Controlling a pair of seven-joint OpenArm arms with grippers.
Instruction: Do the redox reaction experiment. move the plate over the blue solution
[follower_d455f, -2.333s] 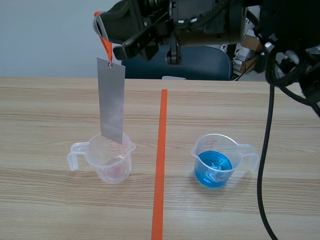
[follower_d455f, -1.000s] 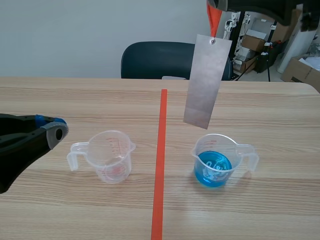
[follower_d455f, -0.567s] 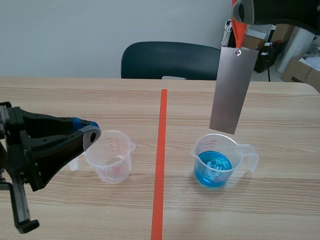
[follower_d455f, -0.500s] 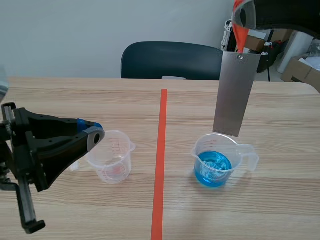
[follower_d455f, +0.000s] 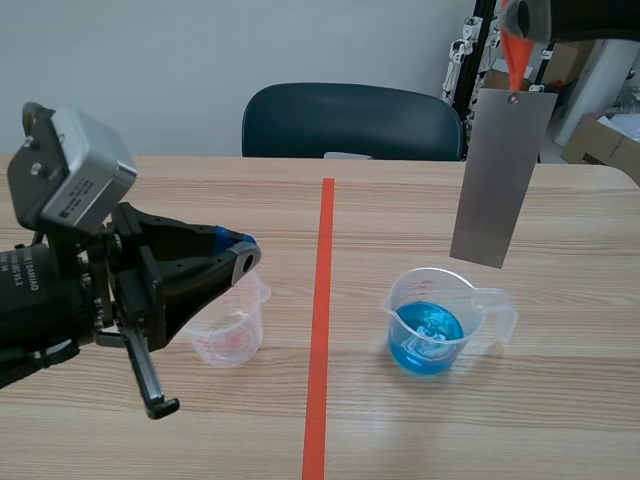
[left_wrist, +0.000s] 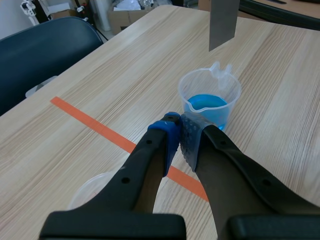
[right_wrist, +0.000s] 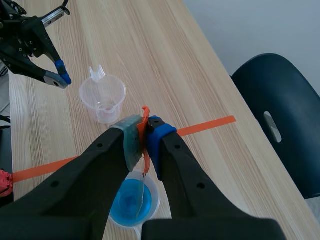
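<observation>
A grey metal plate (follower_d455f: 503, 180) hangs upright from an orange tag (follower_d455f: 514, 55), and my right gripper (follower_d455f: 520, 15) is shut on that tag high at the right. Its lower edge is in the air above the clear beaker of blue solution (follower_d455f: 430, 325), toward the beaker's handle side. In the right wrist view the tag (right_wrist: 145, 120) is pinched in my gripper (right_wrist: 144, 131), with the blue beaker (right_wrist: 132, 200) straight below. My left gripper (follower_d455f: 243, 255) is shut on nothing, low in front of the empty beaker (follower_d455f: 228, 330). In the left wrist view my gripper (left_wrist: 180, 125) points toward the blue beaker (left_wrist: 210, 100).
An orange tape line (follower_d455f: 320, 320) runs down the table between the two beakers. A dark chair (follower_d455f: 350, 120) stands behind the table, with boxes and a stand at the back right. The left arm's body (follower_d455f: 70, 270) covers part of the table's left side.
The right gripper has carried the plate rightward, from above the empty beaker to above the blue beaker. The left arm has come in from the left and now hides part of the empty beaker.
</observation>
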